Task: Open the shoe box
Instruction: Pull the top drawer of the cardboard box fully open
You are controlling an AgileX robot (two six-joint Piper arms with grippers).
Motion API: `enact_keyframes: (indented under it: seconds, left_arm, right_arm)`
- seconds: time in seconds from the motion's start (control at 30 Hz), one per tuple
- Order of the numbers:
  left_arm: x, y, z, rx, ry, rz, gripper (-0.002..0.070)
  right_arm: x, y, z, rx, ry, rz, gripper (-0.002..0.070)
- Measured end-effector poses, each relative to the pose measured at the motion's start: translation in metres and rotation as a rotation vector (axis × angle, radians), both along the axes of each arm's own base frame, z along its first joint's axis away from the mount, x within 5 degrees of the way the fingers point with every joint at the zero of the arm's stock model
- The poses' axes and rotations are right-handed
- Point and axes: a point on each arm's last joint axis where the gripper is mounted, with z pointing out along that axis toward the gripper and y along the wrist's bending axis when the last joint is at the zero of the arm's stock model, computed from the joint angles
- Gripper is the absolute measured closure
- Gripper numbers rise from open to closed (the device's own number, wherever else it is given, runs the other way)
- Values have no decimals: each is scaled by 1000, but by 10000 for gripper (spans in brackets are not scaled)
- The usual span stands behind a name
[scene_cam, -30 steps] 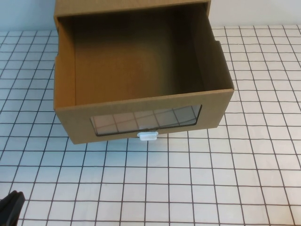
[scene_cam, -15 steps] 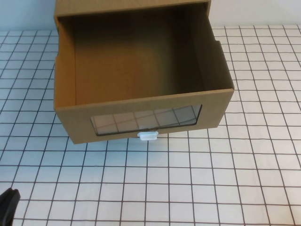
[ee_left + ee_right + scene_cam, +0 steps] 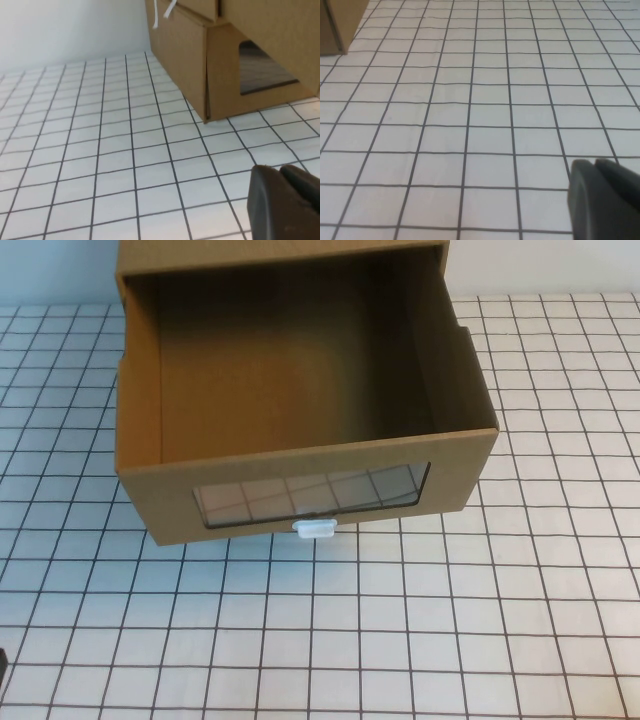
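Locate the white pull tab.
High view: white tab at the bottom centre of the shoe box front, under its window; left gripper sits near-left of the box, right gripper near-right, both clear.

The shoe box (image 3: pixel 300 470) stands on the table (image 3: pixel 500 620) at far centre, its drawer (image 3: pixel 140 440) jutting toward the near side from the sleeve (image 3: pixel 280 250) behind it. A window (image 3: pixel 310 495) sits in the drawer's near wall, a tab (image 3: pixel 315 529) just below it. The left gripper (image 3: pixel 280 171) is at the table's near left edge, the right gripper (image 3: pixel 596 165) over the table, both well apart from the box

Left gripper (image 3: pixel 280 171), right gripper (image 3: pixel 595 166): closed, hovering low.
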Motion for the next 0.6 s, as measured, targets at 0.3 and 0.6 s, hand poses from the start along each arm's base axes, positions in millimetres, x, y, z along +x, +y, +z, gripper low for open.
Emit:
enact_keyframes:
  seconds: [0.3,0.6]
  left_arm:
    - [-5,3,-14,27,140,47,677]
    - [-6,5,-16,25,161,71,677]
  right_arm:
    - [0,0,0,2,-1,0,689]
    - [0,0,0,2,-1,0,689]
